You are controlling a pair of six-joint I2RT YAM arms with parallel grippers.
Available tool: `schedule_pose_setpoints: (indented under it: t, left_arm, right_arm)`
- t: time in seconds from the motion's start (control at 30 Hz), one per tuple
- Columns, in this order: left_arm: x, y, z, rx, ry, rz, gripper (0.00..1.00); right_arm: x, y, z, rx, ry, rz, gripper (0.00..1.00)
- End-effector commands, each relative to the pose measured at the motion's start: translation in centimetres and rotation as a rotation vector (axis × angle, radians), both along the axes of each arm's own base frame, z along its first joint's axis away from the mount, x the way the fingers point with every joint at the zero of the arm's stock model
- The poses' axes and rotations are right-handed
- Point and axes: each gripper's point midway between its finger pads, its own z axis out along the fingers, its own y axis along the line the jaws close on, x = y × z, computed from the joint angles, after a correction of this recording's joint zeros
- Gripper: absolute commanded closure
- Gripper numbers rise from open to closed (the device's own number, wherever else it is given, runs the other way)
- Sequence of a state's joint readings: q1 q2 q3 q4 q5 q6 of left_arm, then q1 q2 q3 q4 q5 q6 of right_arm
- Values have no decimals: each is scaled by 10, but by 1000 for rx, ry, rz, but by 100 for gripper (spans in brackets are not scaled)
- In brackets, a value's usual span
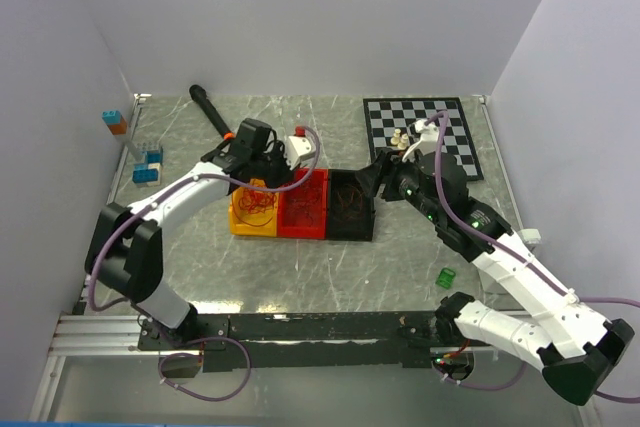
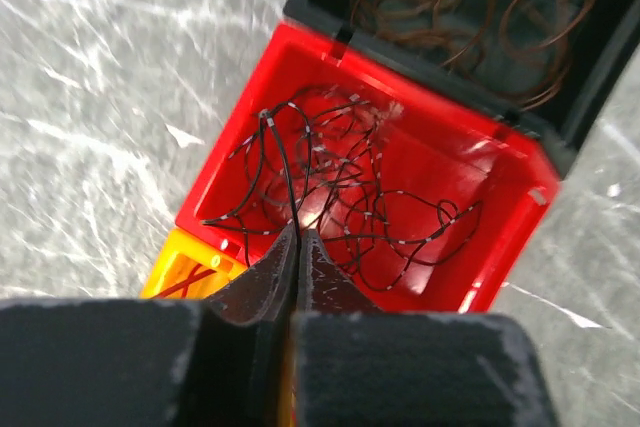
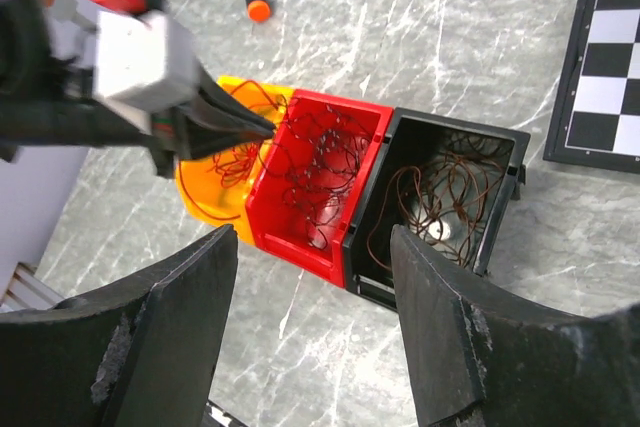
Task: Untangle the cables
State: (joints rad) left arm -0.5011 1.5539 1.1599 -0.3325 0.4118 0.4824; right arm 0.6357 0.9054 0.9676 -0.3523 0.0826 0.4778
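Dark cable [image 2: 284, 172], perhaps in grip (wrist-only)

The top external camera sat high above and behind the arm bases [image 1: 170, 312], facing forward and down, far enough off to take in the whole desk [image 1: 330, 267]. The left wrist camera rode just behind the left arm's fingers [image 2: 262, 282] and looked steeply down from very close, so the red bin [image 2: 505, 197] and its cables [image 2: 340, 177] filled the frame, with the black bin [image 2: 590, 67] at the top and a corner of the yellow bin [image 2: 180, 267] at the bottom. The right wrist camera looked down from higher up, between the right arm's fingers [image 3: 165, 332], onto all three bins in a row, with the chessboard [image 3: 610, 67] at its right edge. All three views shared the bins, and the right wrist view also caught the left arm's fingers
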Motion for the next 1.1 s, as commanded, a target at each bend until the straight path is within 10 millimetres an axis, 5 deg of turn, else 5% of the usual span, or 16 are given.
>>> schedule_pose_setpoints:
  t: [0.0, 0.57, 0.67, 0.73, 0.97, 1.0, 1.03, 1.07]
  left_arm:
    - [14, -3, -6, 21, -35, 30, 89]
    - [0, -29, -75, 113, 95, -12, 87]
    - [-3, -29, -81, 123, 121, -24, 80]
    - [-6, -29, -73, 115, 127, -29, 72]
    - [-20, -38, 1, -8, 89, -64, 41]
    - [-22, -39, 11, -22, 86, -68, 31]
    - [-25, -39, 20, -32, 84, -75, 7]
    - [-26, -39, 30, -39, 81, -70, 3]
  right_arm:
    - [2, -6, 21, 31, -26, -36, 30]
    - [4, -7, 12, 35, -9, -41, 30]
    - [4, -7, 12, 35, -9, -39, 30]
    - [5, -6, 13, 35, -11, -34, 30]
    - [5, -3, 18, 42, -18, -20, 30]
    - [5, -2, 18, 41, -18, -16, 29]
    - [5, -3, 18, 41, -20, -16, 29]
    - [6, -3, 18, 40, -19, -17, 29]
